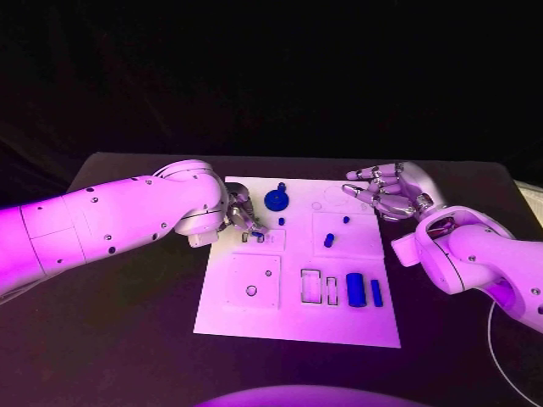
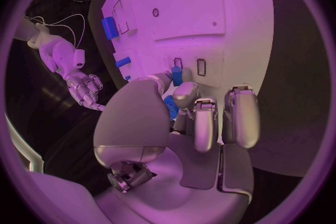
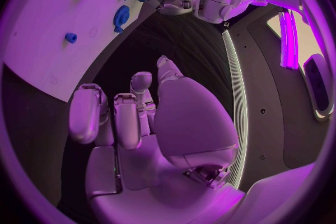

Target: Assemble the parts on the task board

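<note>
The white board (image 1: 299,326) lies flat in the middle of the black table (image 1: 113,339). The left hand (image 1: 238,219) is over the board's left side, near its far end. Its fingers (image 2: 203,123) curl in around a small blue part (image 2: 171,106), pinched against the thumb just above the board.

The right hand (image 1: 388,192) hangs over the table just past the board's far right corner. Its fingers (image 3: 126,117) are bent a little but apart, and it holds nothing.

Other blue parts sit on the board: a round gear (image 1: 277,200) at the far end, a small peg (image 1: 329,240) in the middle, and two blocks (image 1: 363,291) side by side near the front right.
</note>
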Controlling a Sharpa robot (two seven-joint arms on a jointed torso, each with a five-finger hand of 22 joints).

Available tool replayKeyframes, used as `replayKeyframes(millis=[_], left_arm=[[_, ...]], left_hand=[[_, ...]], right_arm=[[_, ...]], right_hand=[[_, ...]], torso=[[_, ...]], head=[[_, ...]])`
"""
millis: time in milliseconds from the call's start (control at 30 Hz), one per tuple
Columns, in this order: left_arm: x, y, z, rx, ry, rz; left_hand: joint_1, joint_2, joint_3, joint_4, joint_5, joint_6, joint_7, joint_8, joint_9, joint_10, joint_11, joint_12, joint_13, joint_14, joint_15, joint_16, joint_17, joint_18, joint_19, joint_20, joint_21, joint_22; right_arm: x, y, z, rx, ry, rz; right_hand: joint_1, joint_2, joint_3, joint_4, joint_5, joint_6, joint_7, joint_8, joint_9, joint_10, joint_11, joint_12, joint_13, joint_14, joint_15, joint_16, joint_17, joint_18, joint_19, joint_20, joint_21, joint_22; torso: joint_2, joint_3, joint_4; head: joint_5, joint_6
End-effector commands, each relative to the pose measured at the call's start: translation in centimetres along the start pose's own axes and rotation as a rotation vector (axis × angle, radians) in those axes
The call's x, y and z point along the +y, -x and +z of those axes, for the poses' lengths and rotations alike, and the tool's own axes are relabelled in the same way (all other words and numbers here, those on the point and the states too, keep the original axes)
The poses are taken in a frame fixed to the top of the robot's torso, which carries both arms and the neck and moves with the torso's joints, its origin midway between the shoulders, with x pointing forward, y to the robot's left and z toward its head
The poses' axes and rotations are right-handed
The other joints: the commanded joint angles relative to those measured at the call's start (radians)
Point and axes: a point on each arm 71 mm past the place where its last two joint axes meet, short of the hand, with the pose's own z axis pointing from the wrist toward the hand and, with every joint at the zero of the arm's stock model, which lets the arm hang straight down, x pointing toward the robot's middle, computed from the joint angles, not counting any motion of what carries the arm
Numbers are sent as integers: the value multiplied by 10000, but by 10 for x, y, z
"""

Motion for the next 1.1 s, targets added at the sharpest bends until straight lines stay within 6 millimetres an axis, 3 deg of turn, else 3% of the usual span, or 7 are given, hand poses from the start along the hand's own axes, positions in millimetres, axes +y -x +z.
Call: replayKeyframes(millis=[33,1100], left_arm=[[-3,0,1,-326,-31,337],[-5,-11,4,641,174,1586]], left_hand=[[-80,-12,1183,-1143,27,88,-91,35,14,71,4,48,10,1071,16,30,2630,-47,97,27,35,866],[-639,-32,945,-1173,-3,276,-145,213,202,56,-31,-31,-125,1071,-11,30,2630,-55,115,-1,46,913]], right_arm=[[0,-2,0,188,61,19],[-1,-4,-1,211,39,45]], right_hand=[[-102,25,-41,27,53,10,-34,25,11,12,-20,43,-4,530,53,-23,222,97,-24,-19,-40,14],[-121,45,-59,43,70,10,-36,24,10,15,-21,55,-4,536,52,-11,244,99,-27,-20,-47,2]], torso=[[7,2,-22],[10,-4,-20]], head=[[28,-11],[8,-154]])
